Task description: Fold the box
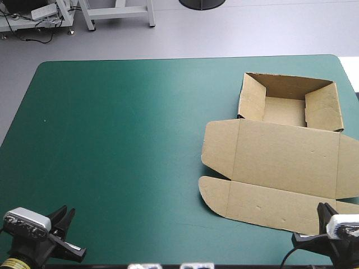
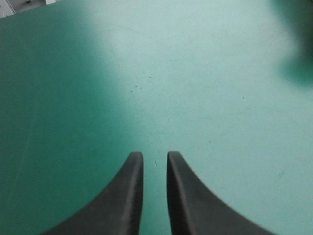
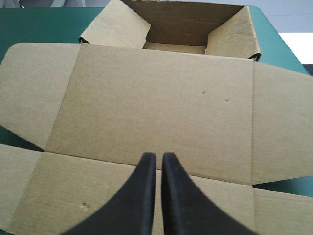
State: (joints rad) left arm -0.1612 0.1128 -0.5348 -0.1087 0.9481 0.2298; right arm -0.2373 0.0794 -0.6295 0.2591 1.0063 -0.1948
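High view looks down over the whole desk (image 1: 168, 58) from behind. Left wrist: close on the cover (image 2: 195, 73). Right wrist: close over the box (image 3: 146, 98), shared with high view.

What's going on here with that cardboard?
Two robot arms are set to fold a brown box. Right now neither holds it: it lies toward the right of the teal-green cover, an open tray with its lid flat. The right gripper, shut, is above the lid's near flap; the left gripper, slightly open, is above bare cover.
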